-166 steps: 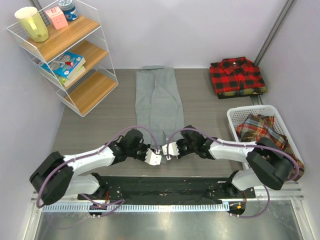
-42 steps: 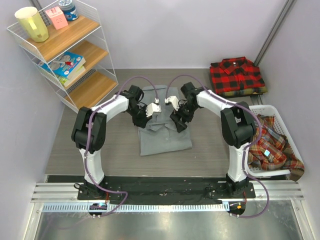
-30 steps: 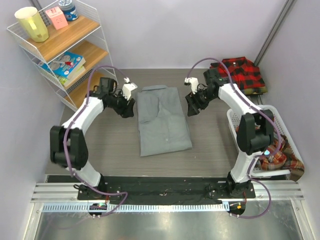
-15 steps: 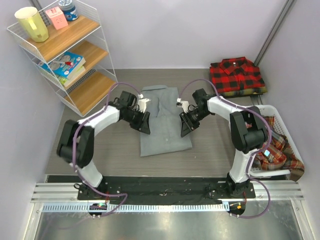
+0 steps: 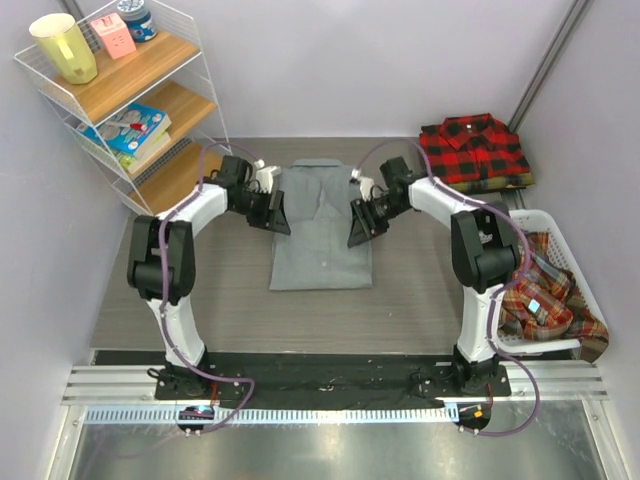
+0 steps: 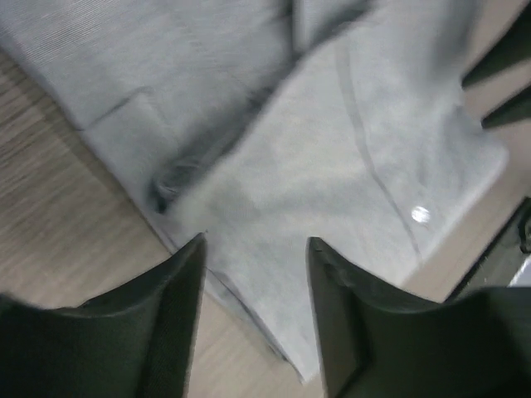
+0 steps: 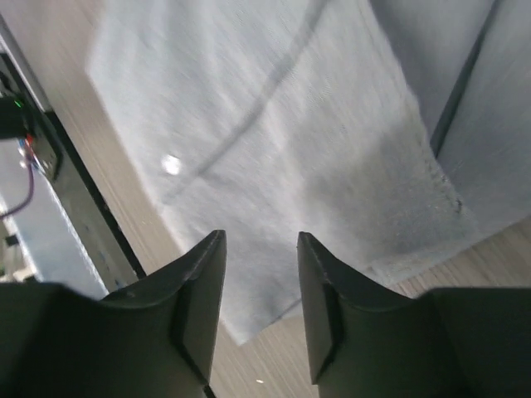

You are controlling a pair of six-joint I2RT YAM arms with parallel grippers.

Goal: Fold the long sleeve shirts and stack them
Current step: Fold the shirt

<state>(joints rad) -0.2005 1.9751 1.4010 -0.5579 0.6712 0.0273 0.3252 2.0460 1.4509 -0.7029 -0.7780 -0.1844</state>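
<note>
Grey shirt [image 5: 320,240] has straightened (left fingers [image 6: 158,332], right fingers [image 7: 195,323] parted over it).

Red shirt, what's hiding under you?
Under the red shirt, a thin edge of another folded plaid shirt peeks out along the near side. The rest of it is covered, so I cannot tell how many shirts lie below.

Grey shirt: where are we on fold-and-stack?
Done: red checked shirt lies folded at back right; grey shirt is folded into a rectangle, centre. In hand: left tool and right tool open at its sides. Left: stacking it, then the plaid shirts in the basket.
</note>
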